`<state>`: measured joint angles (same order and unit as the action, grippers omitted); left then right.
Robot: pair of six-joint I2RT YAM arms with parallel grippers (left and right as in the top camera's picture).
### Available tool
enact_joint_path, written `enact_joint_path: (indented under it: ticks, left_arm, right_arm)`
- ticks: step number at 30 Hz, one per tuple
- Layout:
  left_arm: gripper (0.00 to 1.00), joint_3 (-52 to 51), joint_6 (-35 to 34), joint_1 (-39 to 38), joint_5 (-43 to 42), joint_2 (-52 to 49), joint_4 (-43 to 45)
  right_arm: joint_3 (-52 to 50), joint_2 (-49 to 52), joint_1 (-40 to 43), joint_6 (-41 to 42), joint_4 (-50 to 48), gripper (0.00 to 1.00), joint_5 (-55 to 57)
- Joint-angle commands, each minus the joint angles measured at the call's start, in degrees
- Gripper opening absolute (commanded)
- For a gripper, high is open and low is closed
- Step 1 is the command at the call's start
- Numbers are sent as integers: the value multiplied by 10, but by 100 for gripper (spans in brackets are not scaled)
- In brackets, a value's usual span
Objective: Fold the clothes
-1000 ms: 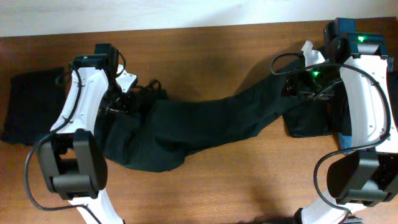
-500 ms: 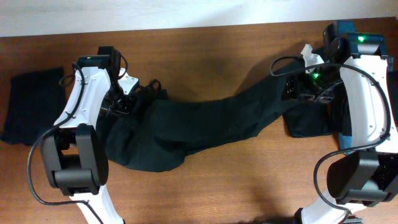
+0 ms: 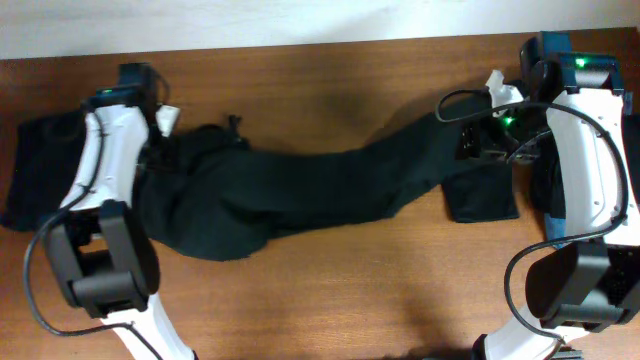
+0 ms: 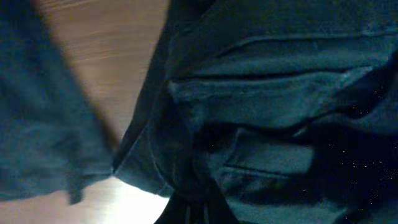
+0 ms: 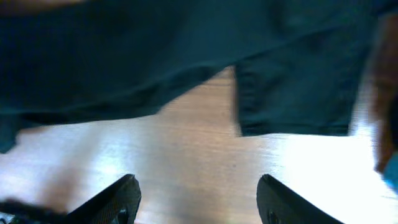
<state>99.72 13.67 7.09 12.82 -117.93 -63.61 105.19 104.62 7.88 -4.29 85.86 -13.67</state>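
Two grippers flanked black trousers (image 3: 300,190), sprawled along table (image 3: 330,290). Left gripper (image 3: 158,140) clenched on trousers' waist end, probably to tug cloth flat. Right gripper (image 5: 199,202) hung spread, empty, just beside trousers' cuff end.

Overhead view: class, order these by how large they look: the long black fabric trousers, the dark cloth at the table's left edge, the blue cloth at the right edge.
Largest: long black fabric trousers.
Next: dark cloth at the left edge, partly covered.
Smallest: blue cloth; only a sliver shows, so its true size is unsure.
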Motion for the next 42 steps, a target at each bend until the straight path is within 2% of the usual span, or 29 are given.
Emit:
enact_joint_path:
  ticks: [1, 7, 13, 17, 22, 25, 26, 27, 28, 30, 32, 36, 40, 42]
  left_arm:
    - [0, 13, -25, 36, 35, -12, 21]
    - [0, 13, -25, 53, -56, -12, 63]
    - [1, 16, -25, 47, -64, -12, 82]
    - [3, 16, -25, 43, -123, -12, 71]
    - [7, 16, -25, 42, -140, -12, 72]
    - [15, 16, -25, 41, -140, -12, 73]
    - [21, 16, -26, 41, -142, -12, 73]
    - [51, 16, -30, 41, -142, -12, 73]
    - [67, 16, -32, 40, -142, -12, 73]
    - [82, 20, -38, 40, -142, -12, 74]
    - [87, 31, -38, 39, -142, -12, 72]
    - [87, 85, -47, 35, -142, -8, 38]
    - [87, 142, -93, 23, -142, -3, -19]
    - [87, 156, -112, 13, -142, -2, -45]
  right_arm:
    - [0, 0, 0, 9, -12, 66, 26]
    - [0, 0, 0, 9, -48, 66, 48]
    - [-1, 0, 1, 9, -56, 67, 54]
    - [-17, 0, 1, 9, -52, 67, 99]
    - [-55, 0, 21, 9, -59, 72, 114]
    - [-78, 0, 49, 15, -70, 72, 114]
    - [-88, 0, 61, 20, -77, 72, 110]
    - [-96, 0, 70, 20, -82, 72, 99]
    - [-102, 0, 79, 17, -83, 67, 81]
    - [-110, 0, 90, -27, -83, 54, 13]
    - [-111, 0, 91, -57, -85, 46, -24]
    - [-111, 0, 86, -57, -115, 46, -22]
    - [-111, 0, 88, -18, -153, 45, -22]
    - [-112, 1, 90, -7, -169, 30, -17]
